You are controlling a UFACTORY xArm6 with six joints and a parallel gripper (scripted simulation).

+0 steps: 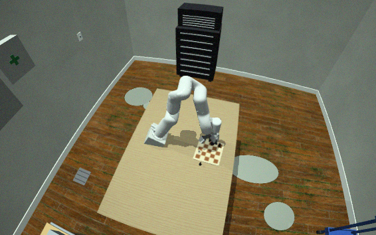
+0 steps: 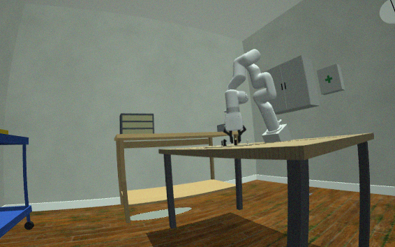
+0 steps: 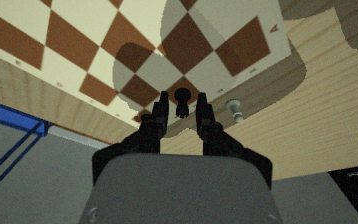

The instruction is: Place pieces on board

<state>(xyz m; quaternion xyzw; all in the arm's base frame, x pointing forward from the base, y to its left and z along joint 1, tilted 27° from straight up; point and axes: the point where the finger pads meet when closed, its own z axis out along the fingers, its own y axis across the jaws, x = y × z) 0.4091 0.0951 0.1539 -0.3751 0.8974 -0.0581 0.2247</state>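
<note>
Two pincer (image 3: pixel 182 109) fingers apart around black piece (image 3: pixel 182 100) at board (image 3: pixel 70 45) edge, white pawn (image 3: pixel 234 108) beside.
</note>
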